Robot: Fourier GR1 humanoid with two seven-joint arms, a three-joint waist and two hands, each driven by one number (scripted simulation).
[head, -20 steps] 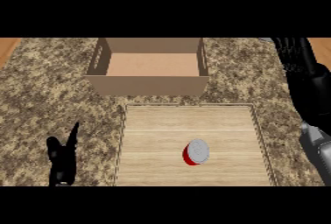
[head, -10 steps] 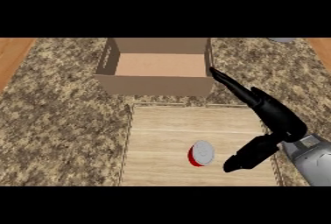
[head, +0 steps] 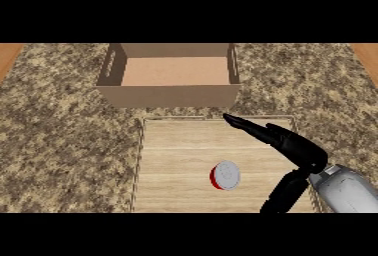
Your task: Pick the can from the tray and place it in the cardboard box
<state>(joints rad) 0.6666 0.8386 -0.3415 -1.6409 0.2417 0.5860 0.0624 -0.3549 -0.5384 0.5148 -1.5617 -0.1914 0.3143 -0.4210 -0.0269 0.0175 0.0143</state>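
Note:
A red can [head: 224, 175] with a silver top stands on the wooden tray [head: 173, 150], near the tray's middle. My right hand [head: 295, 150] hovers over the tray's right side, open, with straight fingers stretched up-left toward the box's near right corner and the thumb pointing down. The can sits just left of the thumb, apart from it. The open cardboard box [head: 171, 75] stands behind the tray with nothing visible inside. My left hand is out of view.
Speckled granite counter [head: 66, 150] surrounds the tray and box. Wooden strips show at the far top corners [head: 9, 50].
My right hand has moved left and lower over the tray, closer to the can. The left hand, seen at the lower left one second ago, has left the view.

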